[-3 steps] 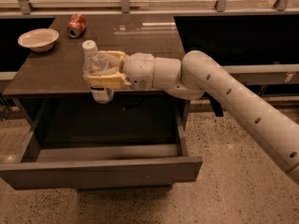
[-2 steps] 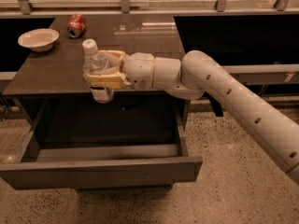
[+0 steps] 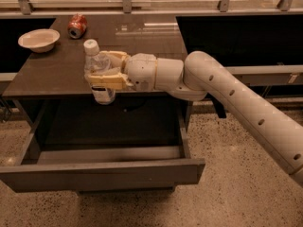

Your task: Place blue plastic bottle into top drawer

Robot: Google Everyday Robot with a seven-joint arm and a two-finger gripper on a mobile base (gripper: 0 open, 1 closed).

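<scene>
My gripper (image 3: 102,70) is shut on the blue plastic bottle (image 3: 98,74), a small clear bottle with a white cap and white label. It holds the bottle upright at the front edge of the dark brown table (image 3: 57,72), over the back of the open top drawer (image 3: 102,171). The bottle's lower end hangs below the table edge. The drawer is pulled out wide, grey, with a flat front panel, and its inside looks bare.
A crushed red soda can (image 3: 77,25) and a white bowl (image 3: 39,39) stand on the far left of the table. A railing runs along the back. My white arm (image 3: 227,98) reaches in from the right across the table's front corner. Speckled floor lies below.
The gripper and the bottle have not moved; nothing else has visibly changed.
</scene>
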